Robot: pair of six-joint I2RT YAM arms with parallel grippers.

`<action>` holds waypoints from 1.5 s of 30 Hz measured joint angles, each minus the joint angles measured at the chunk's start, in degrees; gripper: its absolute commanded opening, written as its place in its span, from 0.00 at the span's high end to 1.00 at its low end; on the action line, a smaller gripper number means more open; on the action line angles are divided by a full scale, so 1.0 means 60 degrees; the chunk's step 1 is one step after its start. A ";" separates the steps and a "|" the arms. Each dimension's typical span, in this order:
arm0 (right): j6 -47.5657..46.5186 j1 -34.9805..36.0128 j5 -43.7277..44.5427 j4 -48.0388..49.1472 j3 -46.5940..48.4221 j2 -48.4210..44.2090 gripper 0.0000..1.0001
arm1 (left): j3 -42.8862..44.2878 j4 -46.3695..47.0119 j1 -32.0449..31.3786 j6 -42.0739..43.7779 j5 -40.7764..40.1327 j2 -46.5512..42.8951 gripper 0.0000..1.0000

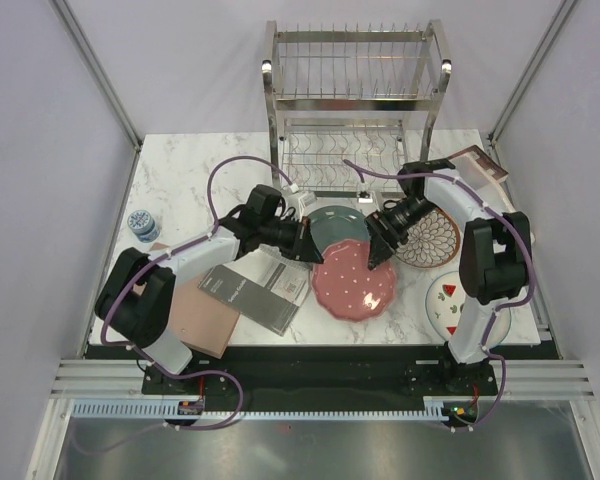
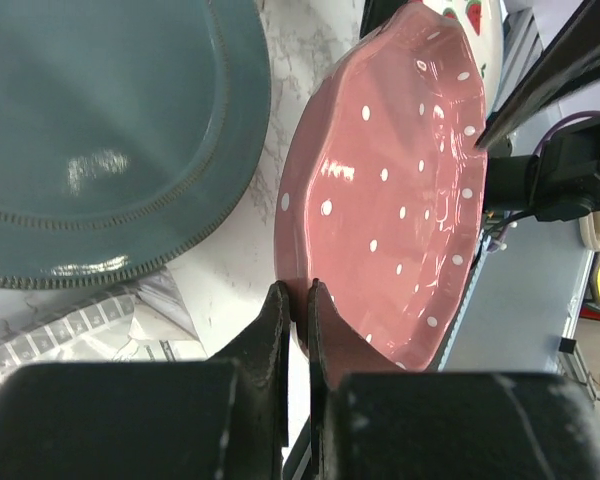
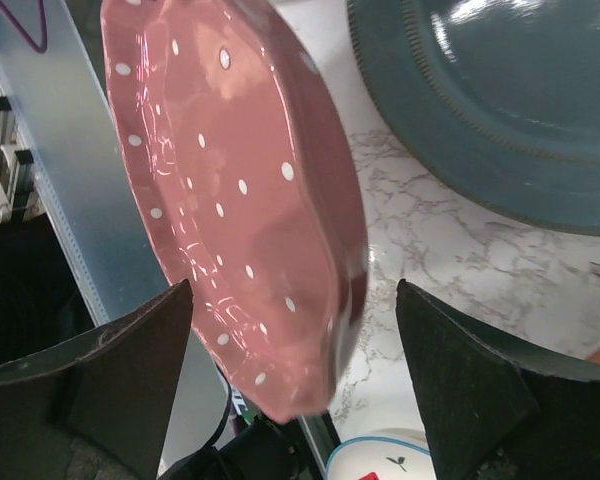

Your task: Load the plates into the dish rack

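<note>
The pink plate with white dots [image 1: 355, 282] is tilted up off the table, and my left gripper [image 1: 308, 248] is shut on its left rim. In the left wrist view the two fingers [image 2: 280, 320] pinch that rim of the pink plate [image 2: 400, 200]. My right gripper [image 1: 378, 252] stands open at the plate's far right edge. In the right wrist view the pink plate [image 3: 230, 180] sits between the wide-apart right gripper [image 3: 292, 300] fingers without touching them. The grey-green plate [image 1: 338, 222], petal-pattern plate [image 1: 432, 238] and strawberry plate [image 1: 448, 300] lie flat. The steel dish rack [image 1: 355, 100] stands at the back.
A dark grey booklet [image 1: 255, 290] and a brown board [image 1: 202, 318] lie at the front left. A small blue-patterned jar [image 1: 142, 225] stands at the left edge. Another booklet [image 1: 480, 163] lies right of the rack.
</note>
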 measured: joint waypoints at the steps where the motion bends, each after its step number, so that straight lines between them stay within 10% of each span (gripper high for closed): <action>1: -0.0033 0.0084 -0.0007 -0.0022 -0.0106 0.0000 0.16 | 0.0073 -0.0007 0.0000 0.0011 0.0000 0.0004 0.98; 11: -0.0197 0.0364 -0.0055 -0.0124 -0.0244 0.0164 0.68 | 0.0288 0.0000 0.0004 0.0069 0.0036 0.0076 0.96; 14: -0.0219 0.0277 -0.0007 -0.0135 -0.0222 0.0164 0.99 | 0.0291 -0.0025 0.0004 0.0299 -0.0058 0.0102 0.88; 19: -0.0175 0.0299 0.0291 0.0011 -0.0178 0.0098 1.00 | 0.0335 0.0029 0.0025 0.0346 -0.0295 0.0222 0.45; 28: 0.0237 0.0226 0.1519 -0.0051 0.2433 -0.0820 1.00 | 0.0452 -0.0882 0.1366 0.1228 -0.1916 -0.1038 0.20; 35: 0.1974 0.0157 0.2124 0.0841 0.6298 -0.2262 1.00 | 0.0412 -0.0831 0.1479 0.3042 -0.3537 -0.4109 0.19; 45: 0.5581 0.0601 0.6819 0.8888 0.3493 -0.5362 1.00 | 0.0412 -0.0007 0.1479 0.3738 -0.5253 -0.3843 0.20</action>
